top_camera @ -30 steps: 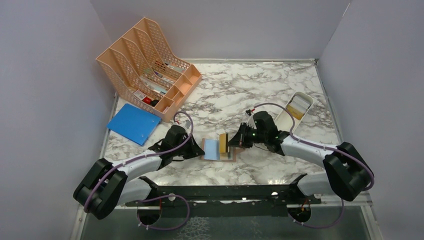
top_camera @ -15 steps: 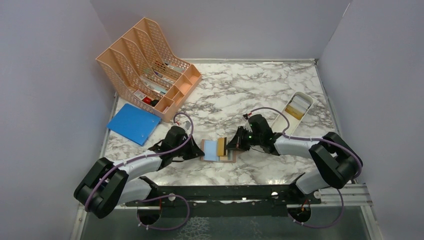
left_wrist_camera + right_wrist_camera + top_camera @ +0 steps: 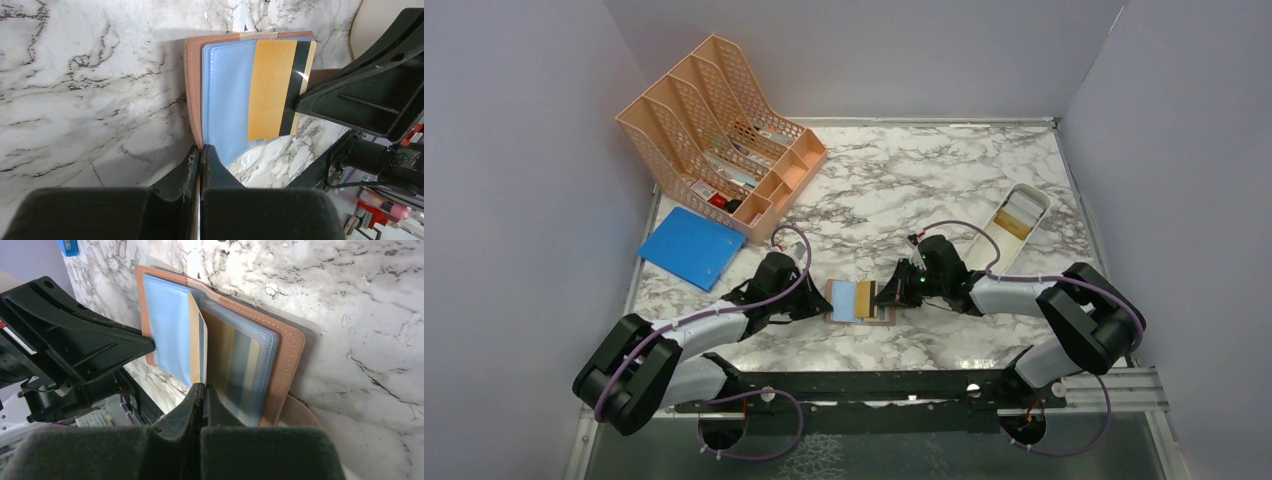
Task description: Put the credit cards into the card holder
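Right wrist view first: right gripper (image 3: pixel 200 390) clenched on the near edge of a gold credit card (image 3: pixel 196 340), holding it up on edge and a bit tilted, wedged between the light blue flap (image 3: pixel 167 330) and the stack of clear sleeves (image 3: pixel 245 370) of the open card holder (image 3: pixel 287 360). Not seated in any pocket yet, going by how much gold and black stripe shows from the left wrist view. Same view for the left gripper (image 3: pixel 200 154): also pinched shut, nipping the holder's left edge right where blue lining meets tan leather, keeping it down on the marble table (image 3: pixel 924 180). Further out, other credit cards (image 3: pixel 1015 228) waiting in the white tray (image 3: pixel 990 240), well apart from the action. Now the sketchy part, just my guess: pushing with that tilt could jam a corner against a sleeve lip, or slide the card loose between flap and sleeves instead of into a slot. Pushing harder could buckle the flap or yank the holder out of that thin one-edge pinch. Also worth worrying about: such a shallow grip on slick plastic, so easy to pivot or pop free, plus two sets of fingers working nearly nose to nose.
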{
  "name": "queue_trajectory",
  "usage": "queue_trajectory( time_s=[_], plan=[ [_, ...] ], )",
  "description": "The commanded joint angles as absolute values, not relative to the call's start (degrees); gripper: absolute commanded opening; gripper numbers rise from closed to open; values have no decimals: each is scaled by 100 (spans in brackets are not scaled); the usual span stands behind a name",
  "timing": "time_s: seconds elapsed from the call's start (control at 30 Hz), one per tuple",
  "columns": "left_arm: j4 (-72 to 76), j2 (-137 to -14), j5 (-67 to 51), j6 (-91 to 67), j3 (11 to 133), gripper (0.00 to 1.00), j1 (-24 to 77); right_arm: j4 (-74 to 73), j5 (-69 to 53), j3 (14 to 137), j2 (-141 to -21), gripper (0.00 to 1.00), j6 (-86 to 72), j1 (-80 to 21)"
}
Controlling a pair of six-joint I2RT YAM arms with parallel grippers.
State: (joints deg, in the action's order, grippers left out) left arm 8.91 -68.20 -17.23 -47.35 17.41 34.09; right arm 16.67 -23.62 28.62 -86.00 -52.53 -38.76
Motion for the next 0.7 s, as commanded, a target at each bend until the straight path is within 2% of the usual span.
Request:
queue_trajectory(
  time_s=[0.0,0.67],
  plan=[
    [967,-6875,-1837,-4646,1711,0,3393,1689,-2210,2755,-8667,1,-5284,-3970],
    [1006,-6891,-1844,-4674,1713,0,3395,1254,-1314,2929,-8387,1,-5164,-3973]
  ],
)
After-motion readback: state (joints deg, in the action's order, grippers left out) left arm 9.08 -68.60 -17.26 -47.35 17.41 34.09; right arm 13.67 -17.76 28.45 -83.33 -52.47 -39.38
